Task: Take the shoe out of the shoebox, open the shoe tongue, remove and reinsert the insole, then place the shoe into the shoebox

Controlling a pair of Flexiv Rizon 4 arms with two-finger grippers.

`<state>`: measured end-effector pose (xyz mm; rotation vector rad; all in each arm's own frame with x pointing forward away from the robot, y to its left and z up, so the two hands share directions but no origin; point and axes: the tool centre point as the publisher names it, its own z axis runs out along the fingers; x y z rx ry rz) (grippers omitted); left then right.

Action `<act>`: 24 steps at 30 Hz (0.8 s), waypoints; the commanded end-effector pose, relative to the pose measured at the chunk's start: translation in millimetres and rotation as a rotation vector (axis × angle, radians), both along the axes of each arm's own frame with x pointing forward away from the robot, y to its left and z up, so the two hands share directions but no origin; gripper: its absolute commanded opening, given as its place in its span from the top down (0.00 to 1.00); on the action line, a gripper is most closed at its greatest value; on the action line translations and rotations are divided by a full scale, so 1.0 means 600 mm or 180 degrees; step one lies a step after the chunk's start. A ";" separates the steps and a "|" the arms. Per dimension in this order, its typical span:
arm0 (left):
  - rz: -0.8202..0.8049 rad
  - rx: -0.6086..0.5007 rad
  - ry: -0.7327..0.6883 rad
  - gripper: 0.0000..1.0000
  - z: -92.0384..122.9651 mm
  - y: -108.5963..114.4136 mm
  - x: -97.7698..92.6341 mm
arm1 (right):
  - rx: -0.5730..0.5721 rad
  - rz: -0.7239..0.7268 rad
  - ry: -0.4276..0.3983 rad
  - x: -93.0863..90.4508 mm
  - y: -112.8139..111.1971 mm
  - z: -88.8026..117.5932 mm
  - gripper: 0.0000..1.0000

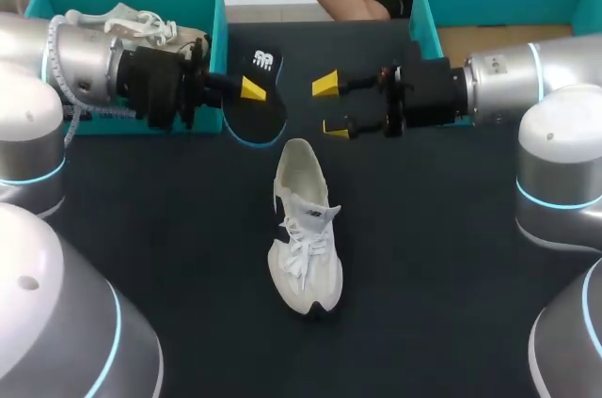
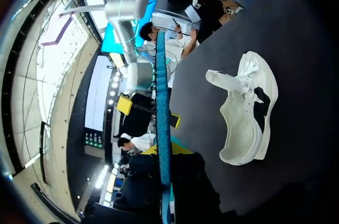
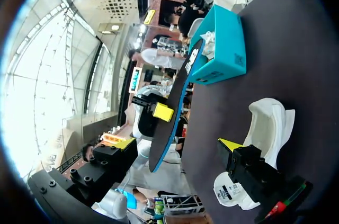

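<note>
A white shoe (image 1: 303,229) lies on the dark table, heel toward the far side; it also shows in the left wrist view (image 2: 246,113) and the right wrist view (image 3: 267,123). My left gripper (image 1: 252,90) is shut on the black, blue-edged insole (image 1: 256,102) and holds it above the table beyond the shoe. From the left wrist the insole (image 2: 161,113) appears edge-on between the gripper's (image 2: 163,152) tips. My right gripper (image 1: 331,106) stands open just right of the insole, nothing between its fingers. From the right wrist the insole (image 3: 172,107) hangs ahead of that gripper (image 3: 177,144).
A teal shoebox (image 1: 221,12) at the far left holds another white shoe (image 1: 132,23); it is also in the right wrist view (image 3: 220,44). A second teal box (image 1: 425,12) stands at the far right. Bare table surrounds the shoe.
</note>
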<state>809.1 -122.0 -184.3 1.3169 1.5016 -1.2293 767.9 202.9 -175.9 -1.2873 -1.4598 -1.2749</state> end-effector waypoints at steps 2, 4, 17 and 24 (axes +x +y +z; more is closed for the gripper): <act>-0.0033 -0.0109 -0.0967 1.00 -0.008 -0.003 -0.007 | 0.0005 0.0009 0.0012 -0.001 0.007 -0.001 0.00; -0.0091 -0.0172 -0.1005 1.00 -0.010 -0.005 -0.004 | 0.0050 0.0042 0.0045 -0.005 0.011 -0.001 0.00; -0.0124 -0.0537 -0.0930 1.00 -0.006 -0.024 0.002 | 0.0180 0.0128 0.0142 -0.019 0.041 -0.003 0.00; -0.0125 -0.0620 -0.0925 1.00 -0.008 -0.042 0.013 | 0.0263 0.0201 0.0081 -0.020 0.068 -0.006 0.07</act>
